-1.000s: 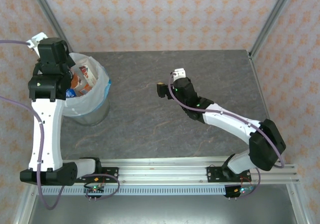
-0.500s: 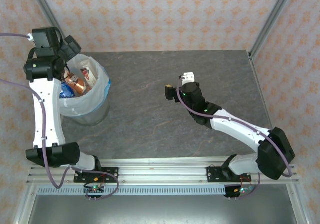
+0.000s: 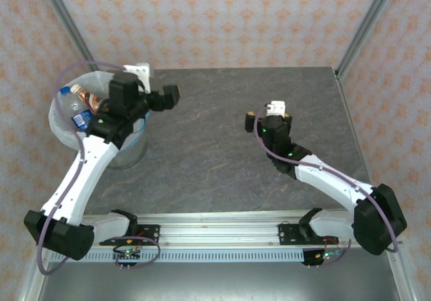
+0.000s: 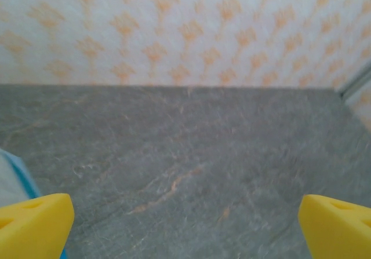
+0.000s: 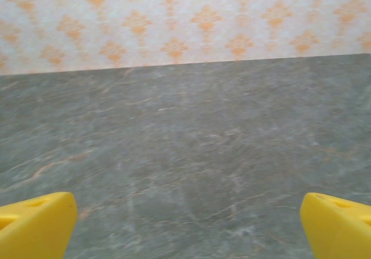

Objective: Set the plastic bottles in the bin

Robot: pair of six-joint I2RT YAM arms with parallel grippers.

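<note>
The bin (image 3: 59, 127), lined with a white bag, stands at the table's left edge. Inside it lie plastic bottles: one with a brown label and pale cap (image 3: 84, 97) and one with a blue label (image 3: 81, 118); my left arm covers the others. My left gripper (image 3: 168, 97) hangs just right of the bin above bare table and points toward the back wall. It is open, with its yellow fingertips (image 4: 35, 225) wide apart and nothing between them. My right gripper (image 3: 267, 117) hovers over the middle right of the table, also open and empty, its fingertips (image 5: 36, 224) spread wide.
The grey stone-patterned table (image 3: 209, 159) stretches between the two arms. A strip of the bin's bag (image 4: 13, 175) shows at the lower left of the left wrist view. Patterned walls and metal posts (image 3: 367, 25) close the back and sides.
My left gripper opened above the bin, then swung right, off the bin and out over the table. The right arm drew back to the right.
</note>
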